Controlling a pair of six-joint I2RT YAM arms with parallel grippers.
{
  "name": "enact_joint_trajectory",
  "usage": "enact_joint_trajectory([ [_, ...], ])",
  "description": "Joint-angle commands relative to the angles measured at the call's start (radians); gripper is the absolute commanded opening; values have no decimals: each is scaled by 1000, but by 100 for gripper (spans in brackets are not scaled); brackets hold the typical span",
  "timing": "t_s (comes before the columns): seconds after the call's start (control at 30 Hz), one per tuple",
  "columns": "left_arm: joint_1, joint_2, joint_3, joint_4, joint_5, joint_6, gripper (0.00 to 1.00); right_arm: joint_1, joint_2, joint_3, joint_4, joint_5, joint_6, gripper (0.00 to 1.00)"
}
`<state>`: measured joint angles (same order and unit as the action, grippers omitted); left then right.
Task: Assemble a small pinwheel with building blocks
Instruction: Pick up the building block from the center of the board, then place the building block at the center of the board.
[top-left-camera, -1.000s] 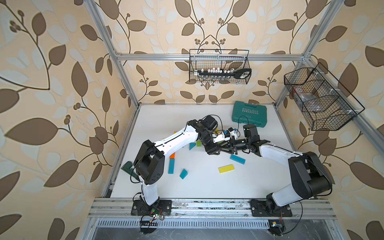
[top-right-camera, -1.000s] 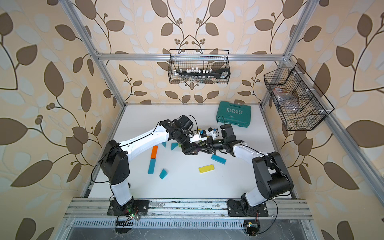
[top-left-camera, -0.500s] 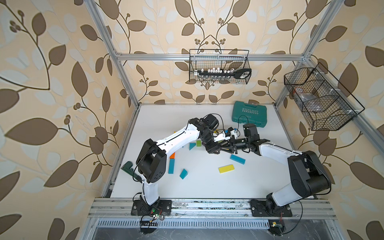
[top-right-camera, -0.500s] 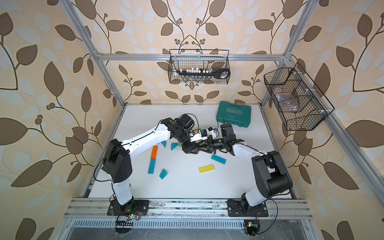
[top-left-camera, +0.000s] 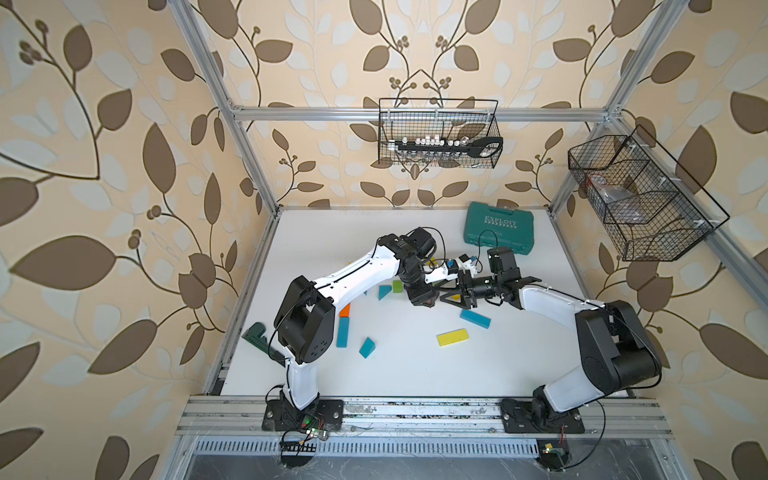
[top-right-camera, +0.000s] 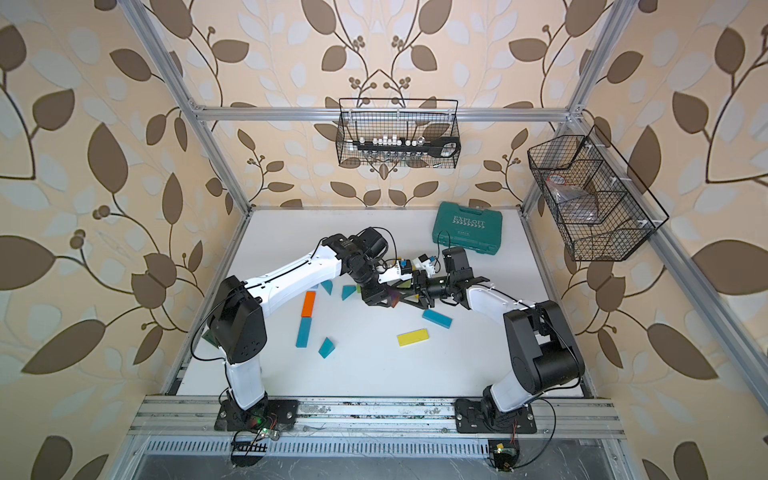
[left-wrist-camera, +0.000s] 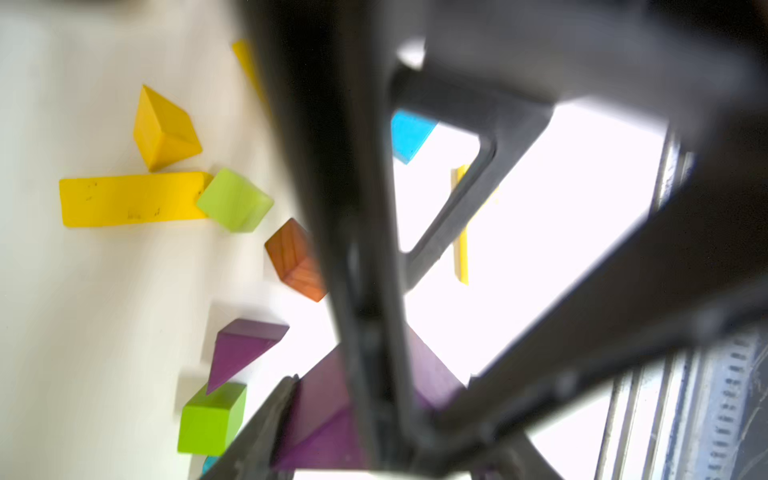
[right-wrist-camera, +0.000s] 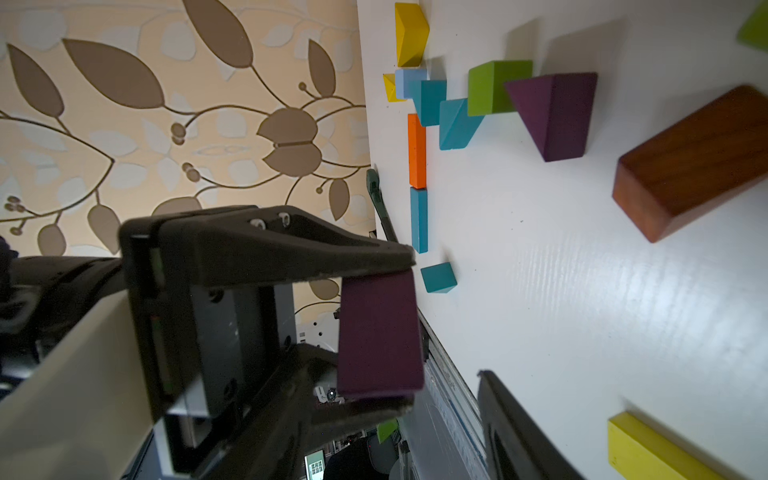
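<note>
Clamping the purple block between both fingertips, the left gripper holds it raised off the white table. One finger of the right gripper stands just beside the block without touching it. That gripper is open. A purple wedge and a brown block lie on the table.

1. Brown block: visible wood grain, slight sheen.
2. Purple block: matt painted faces.
3. Table: glossy, faintly rippled coating.
4. Wire basket: black metal mesh.
5. Frame rail: bare brushed metal.
</note>
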<state>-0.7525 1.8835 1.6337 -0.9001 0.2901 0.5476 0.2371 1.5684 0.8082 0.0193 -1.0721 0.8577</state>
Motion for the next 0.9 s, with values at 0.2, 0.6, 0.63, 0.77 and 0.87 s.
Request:
enact_joint_trajectory([
  [0.2,217,196,250,-73,-10,125,28,-133,-63,-68,-64,25,-112,64],
  [0.6,321,498,600,-209,-2,293,34,-164,4,-81,-14,31,-132,64],
  [0.63,321,509,600,-212,-7,299,34,-164,9,-81,-18,30,-138,64],
  [0.77,324,553,604,-209,-17,303,34,-165,22,-72,-42,38,-164,64],
  [0.87,327,571,600,-204,-20,308,34,-165,30,-73,-43,41,-169,64],
])
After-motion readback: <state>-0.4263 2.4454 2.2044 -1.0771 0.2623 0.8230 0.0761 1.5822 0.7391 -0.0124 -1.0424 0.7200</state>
